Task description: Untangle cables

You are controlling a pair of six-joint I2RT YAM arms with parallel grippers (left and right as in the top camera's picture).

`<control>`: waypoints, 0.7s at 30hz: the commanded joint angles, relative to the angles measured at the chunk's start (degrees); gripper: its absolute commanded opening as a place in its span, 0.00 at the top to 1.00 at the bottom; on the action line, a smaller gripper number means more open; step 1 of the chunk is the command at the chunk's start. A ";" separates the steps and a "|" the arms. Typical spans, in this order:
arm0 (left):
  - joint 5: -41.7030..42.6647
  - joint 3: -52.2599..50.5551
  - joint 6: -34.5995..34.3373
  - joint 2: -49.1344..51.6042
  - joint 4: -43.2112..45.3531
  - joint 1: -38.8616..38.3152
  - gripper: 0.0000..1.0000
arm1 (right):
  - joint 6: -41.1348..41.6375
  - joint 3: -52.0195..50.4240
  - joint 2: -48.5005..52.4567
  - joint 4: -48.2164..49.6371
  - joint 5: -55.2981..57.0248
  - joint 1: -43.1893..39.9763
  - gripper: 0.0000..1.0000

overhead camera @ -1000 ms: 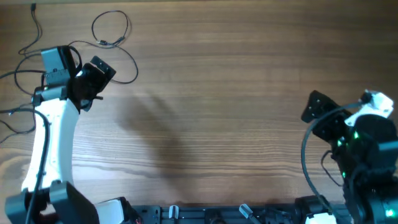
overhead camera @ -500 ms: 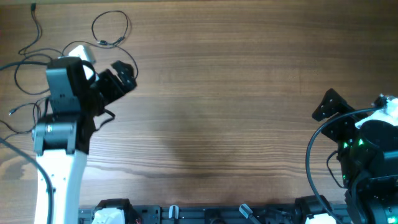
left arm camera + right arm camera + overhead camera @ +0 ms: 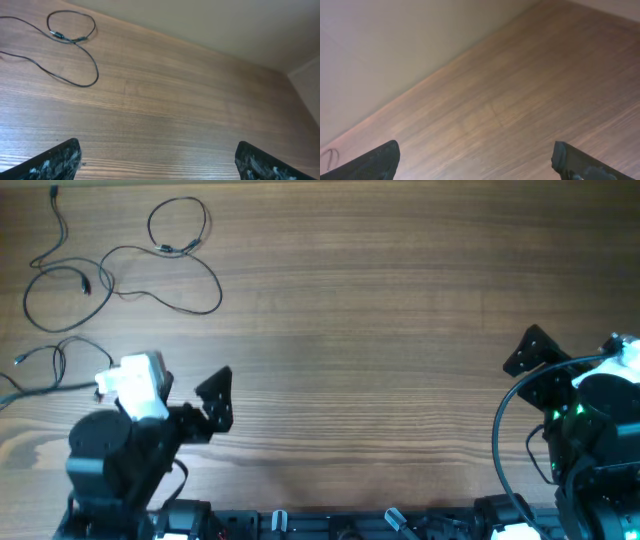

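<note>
The cables (image 3: pixel 120 265) are thin black cords lying as loose loops at the table's far left. One makes a small loop (image 3: pixel 178 225) with a longer curve below it; this one also shows in the left wrist view (image 3: pixel 70 37). Another cord (image 3: pixel 45 365) lies near the left edge. My left gripper (image 3: pixel 215 415) is open and empty at the front left, well below the cables. My right gripper (image 3: pixel 528 355) is open and empty at the right edge, with only bare wood between its fingers (image 3: pixel 475 160).
The wooden table (image 3: pixel 360 330) fills the view. Both arm bases stand at the front edge: left (image 3: pixel 110 480), right (image 3: pixel 590 450). A pale wall (image 3: pixel 395 45) borders the table's far side.
My left arm has drawn back from the cables at the far left to the front edge, leaving the cords spread out. The right arm shifted slightly right, then stayed still.
</note>
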 commanded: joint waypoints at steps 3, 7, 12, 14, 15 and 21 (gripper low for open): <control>-0.15 -0.48 1.20 -2.32 -2.01 -0.26 0.00 | -1.16 6.58 -2.03 -1.11 1.16 -0.13 0.00; -0.15 -0.48 1.18 -2.27 -5.11 -0.26 0.00 | -1.18 7.45 -2.19 -2.58 1.22 -0.13 0.00; -0.15 -0.48 1.18 -2.27 -5.27 -0.26 0.00 | -1.16 7.45 -2.19 -4.31 1.53 -0.13 0.00; -0.15 -0.48 1.18 -2.27 -5.27 -0.26 0.00 | -1.11 7.45 -2.19 -5.33 -0.07 -0.13 0.00; -0.15 -0.48 1.18 -2.27 -5.27 -0.26 0.00 | -1.14 7.45 -2.19 -6.58 -1.90 -0.13 0.00; -0.15 -0.48 1.18 -2.27 -5.27 -0.26 0.00 | -1.09 7.32 -2.19 -10.21 -4.61 -0.13 0.00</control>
